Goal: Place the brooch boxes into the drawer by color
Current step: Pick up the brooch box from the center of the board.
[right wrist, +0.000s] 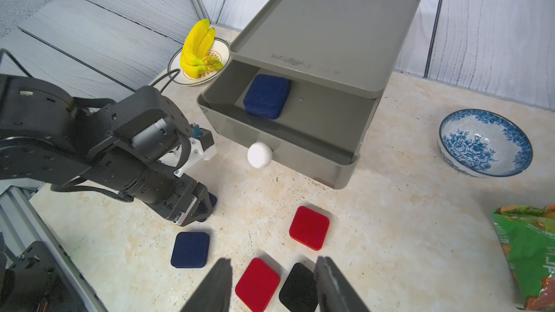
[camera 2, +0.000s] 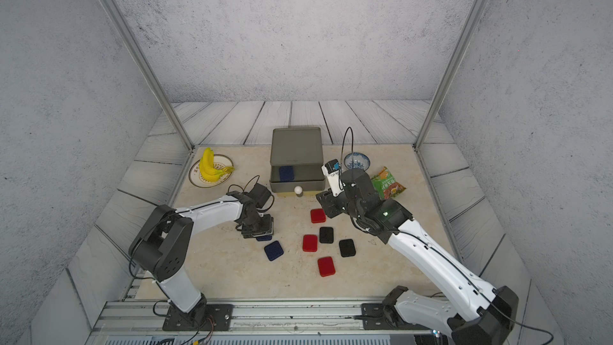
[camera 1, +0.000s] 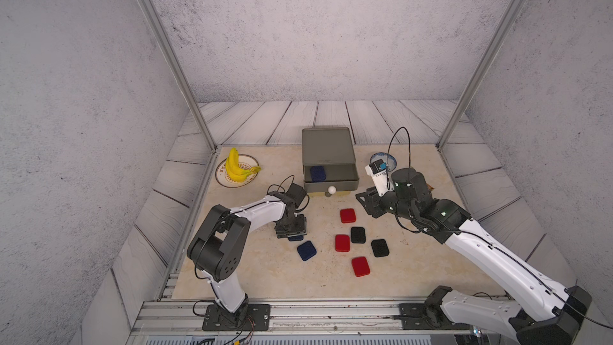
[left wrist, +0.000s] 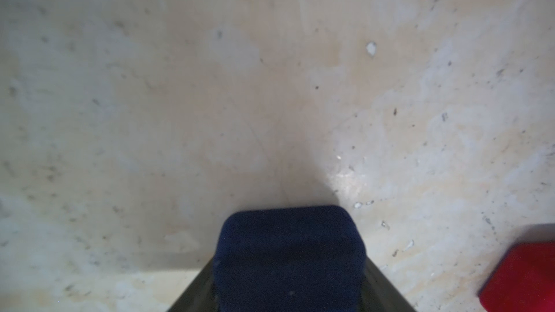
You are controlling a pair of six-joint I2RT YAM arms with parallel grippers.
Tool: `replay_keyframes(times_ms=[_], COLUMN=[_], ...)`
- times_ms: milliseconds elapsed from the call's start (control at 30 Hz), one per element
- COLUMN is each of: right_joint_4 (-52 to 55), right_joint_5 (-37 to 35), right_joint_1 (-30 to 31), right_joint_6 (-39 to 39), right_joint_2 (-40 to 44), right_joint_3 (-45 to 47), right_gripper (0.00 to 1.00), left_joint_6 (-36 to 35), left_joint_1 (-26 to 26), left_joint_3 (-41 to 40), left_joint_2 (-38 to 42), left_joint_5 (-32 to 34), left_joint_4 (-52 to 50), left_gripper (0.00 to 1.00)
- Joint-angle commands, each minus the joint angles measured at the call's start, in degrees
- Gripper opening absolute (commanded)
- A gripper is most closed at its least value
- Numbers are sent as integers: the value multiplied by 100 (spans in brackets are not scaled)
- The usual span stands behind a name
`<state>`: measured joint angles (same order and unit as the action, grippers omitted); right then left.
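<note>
The grey drawer (camera 1: 326, 147) chest stands at the back centre, its drawer pulled out by its white knob (camera 1: 331, 190). One navy brooch box (camera 1: 317, 173) lies inside. My left gripper (camera 1: 293, 232) points down at the table, shut on a second navy box (left wrist: 288, 259), with a finger (left wrist: 195, 289) pressed to each side. A third navy box (camera 1: 306, 250) lies just in front. Three red boxes (camera 1: 347, 215) (camera 1: 342, 242) (camera 1: 360, 266) and two black ones (camera 1: 358, 234) (camera 1: 379, 247) lie right of centre. My right gripper (right wrist: 273, 283) hovers open and empty beside the drawer.
A plate of bananas (camera 1: 237, 169) sits at the back left. A blue-and-white bowl (camera 2: 356, 161) and a green snack bag (camera 2: 387, 184) lie right of the drawer, behind my right arm. Metal frame posts stand at the table's back corners.
</note>
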<state>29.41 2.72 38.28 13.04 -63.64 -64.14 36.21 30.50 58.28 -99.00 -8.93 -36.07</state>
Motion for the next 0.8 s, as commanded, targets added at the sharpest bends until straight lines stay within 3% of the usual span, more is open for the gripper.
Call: replay_keyframes(times_ms=[0,67,267,500,600,700,767], right_joint_4=[15,7,-375,-2156,-2560,-2522,-2519], right_joint_5=[105,168,879,2413,2508,2167,2051], right_joint_1=[-13,-13,51,63,348,823,924], right_joint_6=[75,115,316,1198,1431,1308,1370], right_joint_2=[-25,-68,-168,25,-31,-275,-480], right_joint_3=[-72,-103,-50,704,735,539,394], right_gripper=[51,51,51,58,59,59,59], left_joint_6=[-112,-151,-209,154,806,1959,2413], left_joint_1=[-156,-208,-336,-522,-604,-659,-668], left_joint_3=[-210,-230,-232,341,504,228,330], left_joint_2=[161,275,1288,2671,3168,3571,3524], left_joint_5=[17,-20,-136,-759,-876,-917,-997], left_joint_4=[-229,-278,-584,-339,295,1877,2378], left_gripper=[48,40,40,34,40,37,33])
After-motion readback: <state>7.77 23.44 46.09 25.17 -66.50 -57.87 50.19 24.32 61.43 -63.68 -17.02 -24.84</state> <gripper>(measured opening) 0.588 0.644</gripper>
